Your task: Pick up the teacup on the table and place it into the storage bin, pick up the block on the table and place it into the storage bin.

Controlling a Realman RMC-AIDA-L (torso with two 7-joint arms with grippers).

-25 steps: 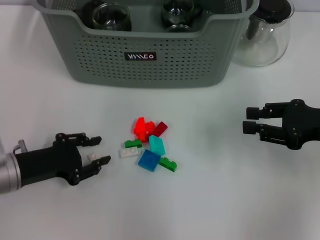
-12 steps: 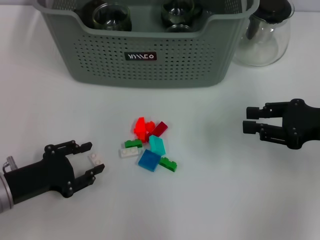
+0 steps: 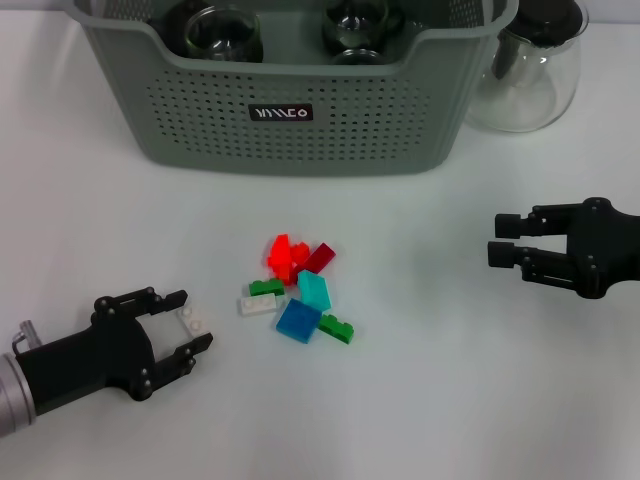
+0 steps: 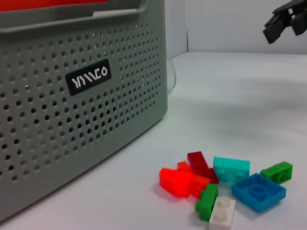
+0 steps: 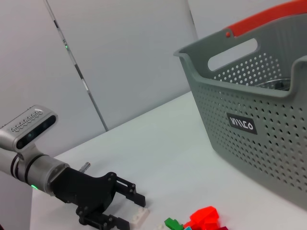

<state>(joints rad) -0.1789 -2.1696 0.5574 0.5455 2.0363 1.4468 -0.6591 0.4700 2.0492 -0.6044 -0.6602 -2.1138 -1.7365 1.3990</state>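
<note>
The grey-green storage bin (image 3: 290,120) stands at the back with two glass teacups (image 3: 222,32) inside it. A pile of small blocks (image 3: 298,290) in red, teal, blue, green and white lies on the table in the middle. My left gripper (image 3: 190,322) is low at the front left, open, with one small white block (image 3: 193,320) on the table between its fingers. The right wrist view also shows that gripper (image 5: 125,207) and the white block (image 5: 139,215). My right gripper (image 3: 499,240) is open and empty at the right, well away from the pile.
A clear glass teapot with a black lid (image 3: 530,70) stands just right of the bin. In the left wrist view the bin wall (image 4: 72,96) is close behind the block pile (image 4: 225,184), and the right gripper (image 4: 283,19) shows far off.
My left gripper has drawn back toward the front left and stays open around the small white block, which shifted slightly. The right arm has not moved.
</note>
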